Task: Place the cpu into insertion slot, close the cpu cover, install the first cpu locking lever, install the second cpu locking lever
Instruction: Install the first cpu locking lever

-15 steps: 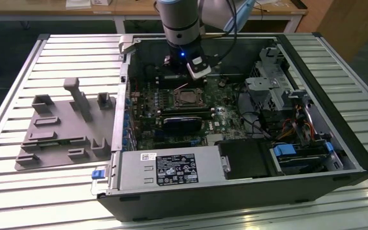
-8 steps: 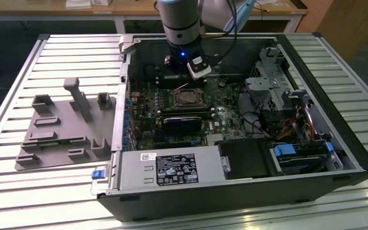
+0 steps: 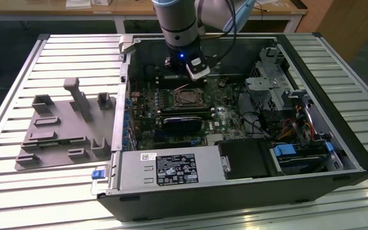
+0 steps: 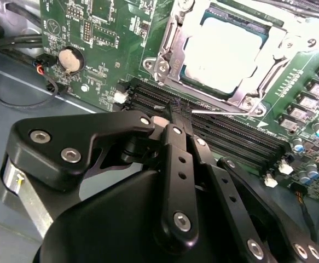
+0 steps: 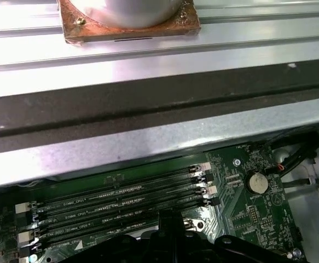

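The cpu [image 4: 222,49], a flat silver square, lies in the insertion slot [image 3: 187,98] on the green board. The cpu cover [image 4: 233,100], a silvery frame, lies down around it, with the chip showing through its window. A thin silvery locking lever [image 4: 225,112] runs along the socket's edge beside the memory slots. My gripper [image 4: 177,112] is shut, its black fingertips together at the end of that lever; whether they grip it I cannot tell. In the exterior view the gripper [image 3: 195,72] hangs inside the open case just behind the socket. Its dark fingers [image 5: 170,224] also show in the first wrist view.
Long black memory slots [image 4: 230,131] lie under the fingertips. A coin battery [image 4: 70,59] sits on the board nearby. A black fan block [image 3: 182,122], the power supply [image 3: 171,167] and a drive cage [image 3: 273,86] crowd the case. A grey fixture [image 3: 63,124] stands on the slatted table.
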`<action>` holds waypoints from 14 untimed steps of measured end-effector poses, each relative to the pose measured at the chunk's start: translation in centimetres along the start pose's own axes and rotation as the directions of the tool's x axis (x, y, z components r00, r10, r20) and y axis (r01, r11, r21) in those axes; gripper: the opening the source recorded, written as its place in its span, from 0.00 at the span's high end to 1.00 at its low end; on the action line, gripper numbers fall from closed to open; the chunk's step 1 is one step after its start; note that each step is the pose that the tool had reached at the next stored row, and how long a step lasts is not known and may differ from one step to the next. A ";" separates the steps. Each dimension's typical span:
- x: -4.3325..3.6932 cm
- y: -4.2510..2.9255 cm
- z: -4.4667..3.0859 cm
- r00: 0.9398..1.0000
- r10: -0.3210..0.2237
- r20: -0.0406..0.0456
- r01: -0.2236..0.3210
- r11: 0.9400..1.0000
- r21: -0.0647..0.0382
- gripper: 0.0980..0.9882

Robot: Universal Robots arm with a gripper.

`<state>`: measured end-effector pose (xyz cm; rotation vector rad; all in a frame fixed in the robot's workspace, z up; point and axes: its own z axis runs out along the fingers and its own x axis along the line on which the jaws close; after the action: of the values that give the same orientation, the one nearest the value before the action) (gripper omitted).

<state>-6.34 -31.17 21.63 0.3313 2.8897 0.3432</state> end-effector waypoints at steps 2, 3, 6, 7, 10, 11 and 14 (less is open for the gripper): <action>0.04 -0.02 0.05 1.000 0.010 0.003 -0.010 1.000 0.003 0.99; 0.06 -0.03 0.09 1.000 0.019 0.006 -0.019 1.000 0.005 0.99; 0.11 -0.07 0.19 0.999 0.051 0.014 -0.051 0.999 0.011 0.99; 0.13 -0.08 0.22 0.998 0.060 0.017 -0.061 0.998 0.013 0.99; 0.26 -0.08 0.26 0.997 0.077 0.021 -0.078 0.997 0.015 0.99; 0.31 -0.07 0.28 0.996 0.081 0.023 -0.082 0.997 0.016 0.99; 0.43 0.00 0.31 0.995 0.092 0.026 -0.093 0.996 0.018 0.99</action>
<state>-6.67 -31.00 21.25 0.4703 2.8611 0.3244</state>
